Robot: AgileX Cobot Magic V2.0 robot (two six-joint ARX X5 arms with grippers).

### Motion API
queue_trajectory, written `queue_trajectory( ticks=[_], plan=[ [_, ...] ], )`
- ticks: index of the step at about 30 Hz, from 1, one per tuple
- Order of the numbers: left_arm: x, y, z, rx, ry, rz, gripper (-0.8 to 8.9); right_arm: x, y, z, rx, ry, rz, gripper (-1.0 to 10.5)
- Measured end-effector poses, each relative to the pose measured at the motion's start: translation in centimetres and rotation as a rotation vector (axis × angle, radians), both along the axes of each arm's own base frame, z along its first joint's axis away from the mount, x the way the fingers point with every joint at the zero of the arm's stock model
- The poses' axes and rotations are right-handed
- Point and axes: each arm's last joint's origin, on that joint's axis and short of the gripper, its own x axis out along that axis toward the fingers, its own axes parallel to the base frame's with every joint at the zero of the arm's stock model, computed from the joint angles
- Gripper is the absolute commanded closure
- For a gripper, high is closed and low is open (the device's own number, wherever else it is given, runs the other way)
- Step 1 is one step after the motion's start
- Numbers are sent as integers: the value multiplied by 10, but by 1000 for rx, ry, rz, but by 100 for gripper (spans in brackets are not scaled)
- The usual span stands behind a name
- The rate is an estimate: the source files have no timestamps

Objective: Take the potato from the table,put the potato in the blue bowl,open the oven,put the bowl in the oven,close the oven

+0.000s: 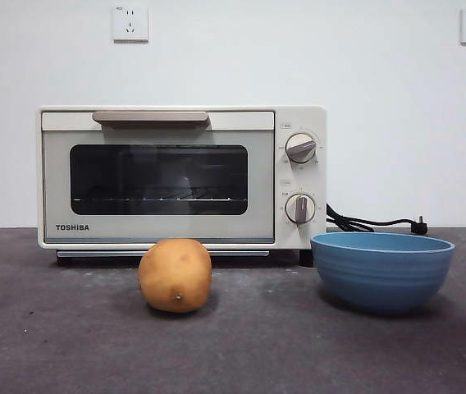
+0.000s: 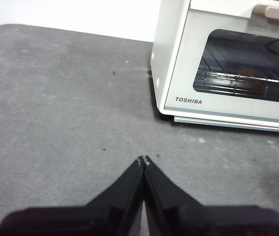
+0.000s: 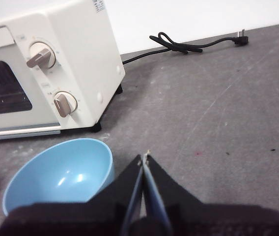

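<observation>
The tan-orange potato (image 1: 175,275) rests on the dark grey table (image 1: 52,345) in front of the oven. Right of it stands the blue bowl (image 1: 381,269) (image 3: 61,178), upright with nothing in it. The cream TOSHIBA oven (image 1: 181,176) (image 2: 228,64) (image 3: 51,73) stands at the back with its door closed and its beige handle (image 1: 151,119) on top. My left gripper (image 2: 143,160) hovers shut over bare table off the oven's left front corner. My right gripper (image 3: 144,157) is shut, just right of the bowl. Neither gripper shows in the front view.
The oven's black cord (image 1: 372,222) (image 3: 193,43) lies coiled on the table behind the bowl, right of the oven. A white wall with two sockets (image 1: 130,23) stands behind. Two knobs (image 1: 300,148) sit on the oven's right panel.
</observation>
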Motion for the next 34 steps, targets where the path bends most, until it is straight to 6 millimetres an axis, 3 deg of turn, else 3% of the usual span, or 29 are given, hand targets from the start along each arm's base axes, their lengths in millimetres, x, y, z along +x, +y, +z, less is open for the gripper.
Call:
queue_trajectory(
  ticks=[8,11,20,27,34],
  plan=[
    [-1,-3,3,-93,3,-74,821,0,0,6,120,-11,-8,959],
    [-4,-3,17,-128,-18,-90,821,-1,1,19,159,-23,17,959],
    [-16,-6,74,-168,-21,-173,821,0,4,75,186,-1,132,959],
    [-15,-11,124,-177,45,-344,821,6,9,129,141,163,278,959],
    [-10,-15,156,-143,179,-523,821,11,13,182,68,313,430,959]
  ],
)
